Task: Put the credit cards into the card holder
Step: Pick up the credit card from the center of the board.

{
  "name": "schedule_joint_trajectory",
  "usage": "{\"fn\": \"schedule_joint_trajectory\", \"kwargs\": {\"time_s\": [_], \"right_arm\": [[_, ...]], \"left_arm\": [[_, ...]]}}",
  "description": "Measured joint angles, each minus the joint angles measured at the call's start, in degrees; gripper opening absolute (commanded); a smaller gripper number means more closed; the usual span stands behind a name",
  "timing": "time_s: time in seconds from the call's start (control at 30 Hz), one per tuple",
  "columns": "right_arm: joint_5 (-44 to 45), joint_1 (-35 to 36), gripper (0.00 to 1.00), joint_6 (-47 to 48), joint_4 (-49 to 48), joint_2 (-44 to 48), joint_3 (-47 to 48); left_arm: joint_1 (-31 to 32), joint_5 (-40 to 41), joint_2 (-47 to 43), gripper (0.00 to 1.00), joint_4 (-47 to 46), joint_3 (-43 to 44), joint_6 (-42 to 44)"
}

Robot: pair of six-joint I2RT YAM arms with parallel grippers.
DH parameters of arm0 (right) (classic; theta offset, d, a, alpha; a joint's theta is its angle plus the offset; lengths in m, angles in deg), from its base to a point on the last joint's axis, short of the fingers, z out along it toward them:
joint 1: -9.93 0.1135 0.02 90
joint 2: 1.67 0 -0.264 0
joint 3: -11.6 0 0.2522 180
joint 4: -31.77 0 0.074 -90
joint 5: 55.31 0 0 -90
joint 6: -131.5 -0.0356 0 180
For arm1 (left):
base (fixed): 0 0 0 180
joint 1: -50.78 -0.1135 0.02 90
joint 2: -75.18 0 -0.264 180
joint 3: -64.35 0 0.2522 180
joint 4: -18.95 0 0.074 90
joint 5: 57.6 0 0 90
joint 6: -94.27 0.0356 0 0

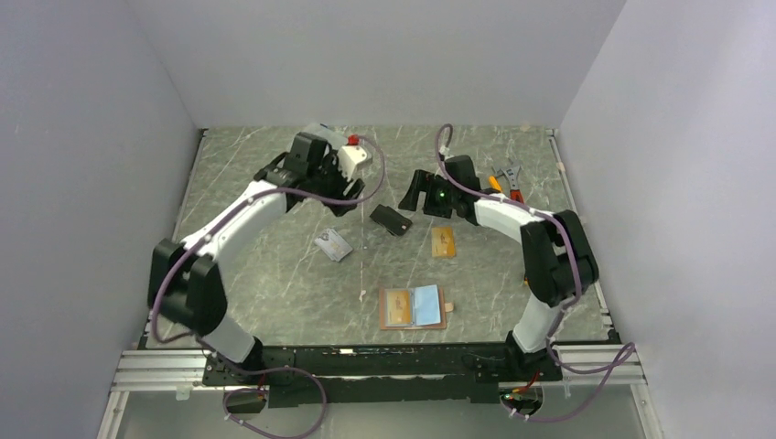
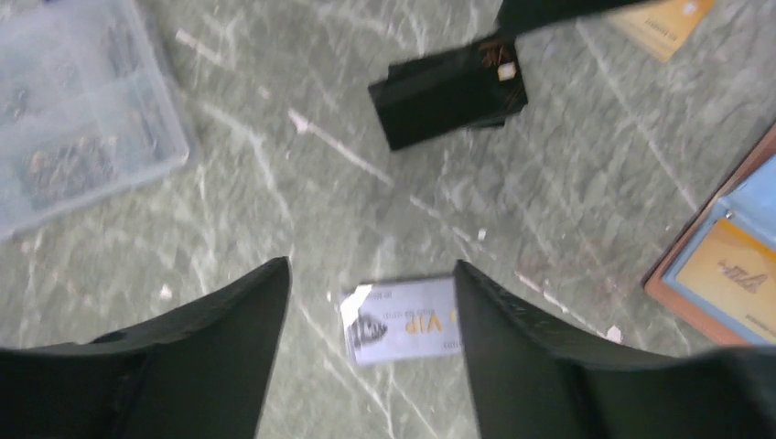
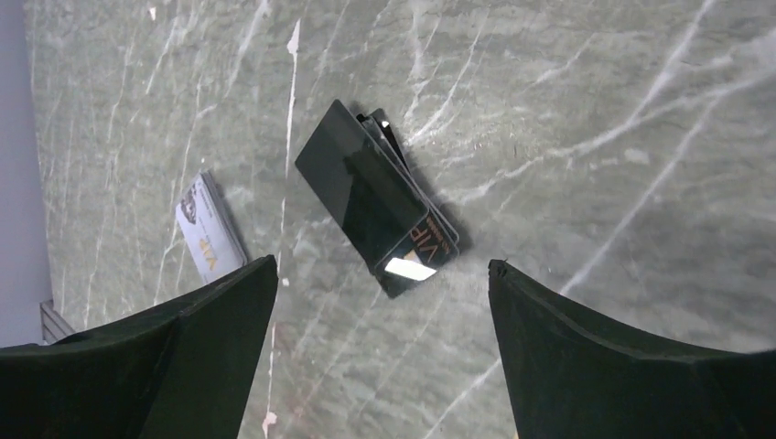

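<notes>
The card holder [image 1: 414, 308] lies open on the table near the front, and an orange card shows in its blue pockets [image 2: 732, 265]. The silver-grey card [image 1: 333, 244] lies flat left of centre. The black card [image 1: 391, 219] lies at the centre and the orange-gold card [image 1: 444, 241] to its right. My left gripper [image 1: 337, 203] is open above the table, with the silver card [image 2: 403, 320] below and between its fingers. My right gripper [image 1: 412, 194] is open and empty above the table, with the black card [image 3: 375, 197] just ahead of it. The silver card also shows in the right wrist view [image 3: 209, 229].
A clear plastic compartment box [image 2: 78, 110] stands at the back left, partly hidden by the left arm in the top view. Wrenches and a screwdriver [image 1: 505, 178] lie at the back right. Grey walls close in three sides of the table.
</notes>
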Motion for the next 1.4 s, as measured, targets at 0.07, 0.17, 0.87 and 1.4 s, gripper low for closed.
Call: {"fn": "schedule_joint_trajectory", "kwargs": {"time_s": [0.07, 0.17, 0.87, 1.4], "right_arm": [[-1.4, -0.1, 0.8, 0.3, -0.3, -3.5, 1.9], [-2.5, -0.1, 0.71, 0.7, -0.5, -6.3, 3.4], [-5.1, 0.7, 0.04, -3.1, -10.4, -8.3, -0.2], [-5.6, 1.9, 0.0, -3.3, -11.7, -13.0, -0.2]], "left_arm": [[-0.5, -3.2, 4.5, 0.7, 0.4, 4.6, -1.7], [-0.9, -6.6, 13.2, 0.76, -3.8, 7.5, -6.0], [-0.9, -8.5, 32.6, 0.78, -10.7, 13.1, -24.5], [-0.9, -10.7, 35.1, 0.65, -11.3, 15.3, -25.9]]}}
